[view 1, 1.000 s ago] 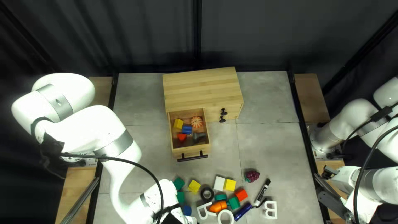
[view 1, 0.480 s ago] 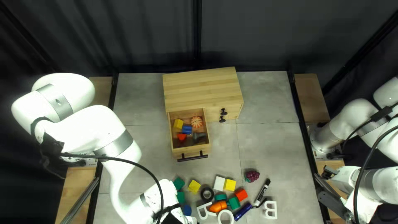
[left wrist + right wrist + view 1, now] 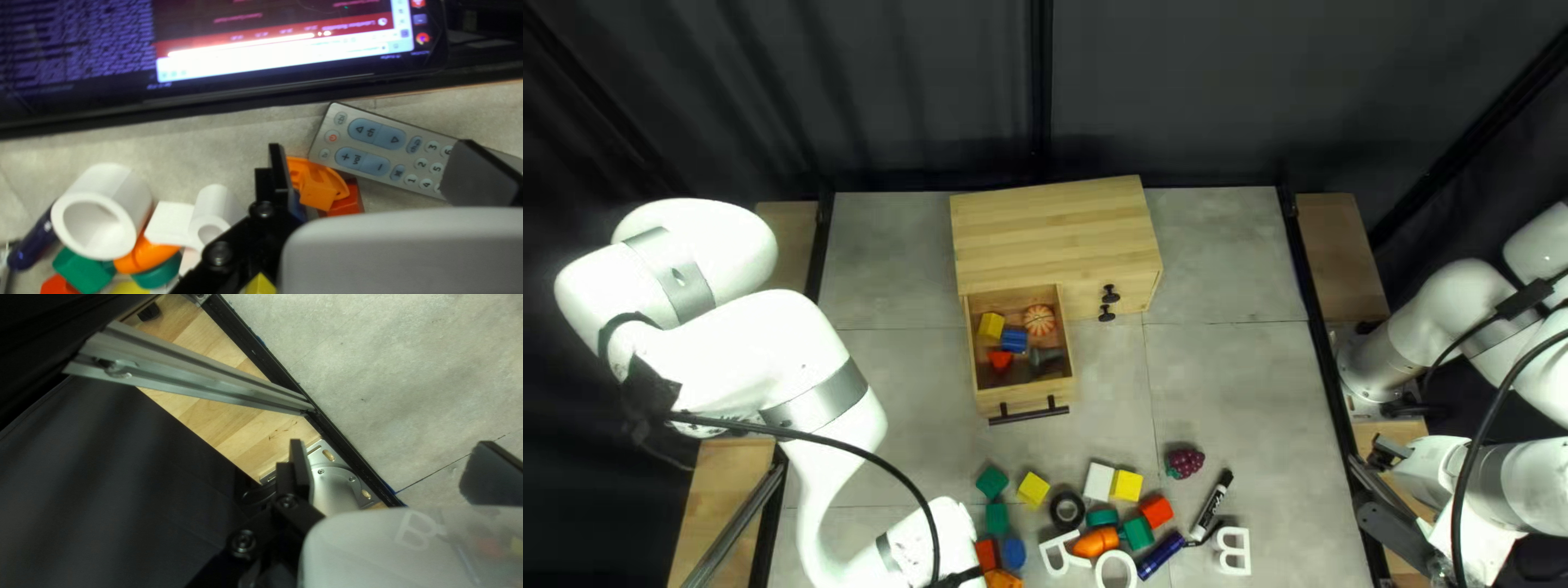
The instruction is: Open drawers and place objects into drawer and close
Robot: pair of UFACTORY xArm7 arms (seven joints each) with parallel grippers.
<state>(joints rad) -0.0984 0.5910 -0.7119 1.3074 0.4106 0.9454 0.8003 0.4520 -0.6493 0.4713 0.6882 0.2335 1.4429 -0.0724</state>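
With left jaws and right jaws spread, empty, probably aiming for silver blue-buttoned plastic remote (image 3: 376, 147) ahead, between left jaws; turn to pinch narrow width, clearing orange plastic piece (image 3: 318, 190).

The left gripper (image 3: 371, 158) is spread wide and angled downward; the right gripper (image 3: 1383, 494) is opened too (just as widely)
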